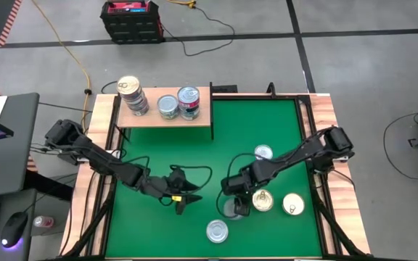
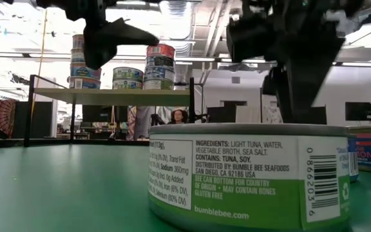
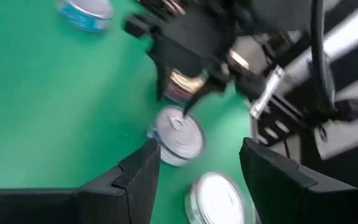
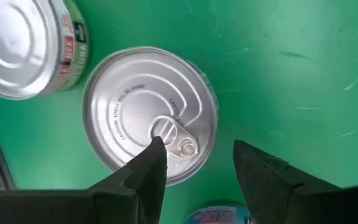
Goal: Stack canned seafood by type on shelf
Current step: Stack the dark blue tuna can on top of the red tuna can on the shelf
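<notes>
The shelf (image 1: 151, 120) is a light-wood board at the mat's far left. It carries a tall stack of tins (image 1: 132, 95), a stack of two tins and a short stack (image 1: 189, 101). Loose tins lie flat on the green mat (image 1: 158, 159). My right gripper (image 4: 197, 149) is open and points down just over a silver pull-tab tin (image 4: 148, 115), without touching it as far as I can see. My left gripper (image 3: 197, 149) is open and empty, clear of the mat to the left of that tin (image 3: 179, 134), and faces my right gripper (image 3: 188, 99).
Other loose tins: a silver one (image 1: 217, 231) near the front edge, two gold-lidded ones (image 1: 262, 201) (image 1: 293, 204) at the right, and one (image 1: 263, 152) farther back. The front tin fills the low view (image 2: 250, 174). The mat's left half is bare.
</notes>
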`<state>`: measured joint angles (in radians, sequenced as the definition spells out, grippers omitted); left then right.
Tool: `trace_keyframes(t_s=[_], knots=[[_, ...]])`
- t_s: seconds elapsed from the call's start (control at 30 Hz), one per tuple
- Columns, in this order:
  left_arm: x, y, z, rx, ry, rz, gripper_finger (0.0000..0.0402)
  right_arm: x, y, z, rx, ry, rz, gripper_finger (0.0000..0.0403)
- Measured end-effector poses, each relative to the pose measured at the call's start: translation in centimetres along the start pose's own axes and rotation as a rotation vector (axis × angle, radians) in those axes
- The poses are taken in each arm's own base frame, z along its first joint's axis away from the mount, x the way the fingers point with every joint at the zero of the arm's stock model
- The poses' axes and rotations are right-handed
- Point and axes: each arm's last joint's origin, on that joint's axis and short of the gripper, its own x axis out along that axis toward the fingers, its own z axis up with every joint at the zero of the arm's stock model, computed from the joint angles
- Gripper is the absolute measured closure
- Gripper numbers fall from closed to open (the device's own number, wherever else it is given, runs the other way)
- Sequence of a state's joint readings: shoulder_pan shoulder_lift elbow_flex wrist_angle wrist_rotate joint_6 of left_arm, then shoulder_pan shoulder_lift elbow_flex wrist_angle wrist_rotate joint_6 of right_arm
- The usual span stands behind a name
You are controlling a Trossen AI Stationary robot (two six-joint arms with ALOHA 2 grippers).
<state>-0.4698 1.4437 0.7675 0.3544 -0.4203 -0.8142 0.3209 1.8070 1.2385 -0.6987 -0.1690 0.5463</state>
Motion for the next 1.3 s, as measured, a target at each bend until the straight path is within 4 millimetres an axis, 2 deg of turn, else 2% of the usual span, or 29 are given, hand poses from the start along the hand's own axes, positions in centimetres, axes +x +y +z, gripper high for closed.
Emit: trace_keyframes(t_s=[0.2,0.53,0.63,0.83,1.13,1.3], knots=[[-0.2,0.0,0.0,-0.018,-0.037,0.027,0.0192,1.0,-0.4,0.2,0.031,0.004,-0.048,0.0213],[-0.3,-0.2,-0.2,-0.017,-0.025,0.011,0.0192,0.8,-3.0,1.3,0.052,-0.012,-0.063,0.0324],[-0.3,-0.2,-0.2,-0.015,-0.023,0.012,0.0192,0.8,-3.7,1.2,0.072,0.006,-0.075,0.0343],[-0.3,-0.2,-0.2,-0.008,-0.019,0.013,0.0192,0.5,-5.4,1.6,0.104,0.019,-0.105,0.0350],[-0.3,-0.2,-0.2,-0.007,-0.020,0.012,0.0192,-0.5,-9.5,3.1,0.179,-0.018,-0.132,0.0351],[-0.3,-0.2,-0.3,-0.007,-0.009,0.001,0.0192,-1.2,-12.2,3.8,0.187,-0.017,-0.081,0.0352]])
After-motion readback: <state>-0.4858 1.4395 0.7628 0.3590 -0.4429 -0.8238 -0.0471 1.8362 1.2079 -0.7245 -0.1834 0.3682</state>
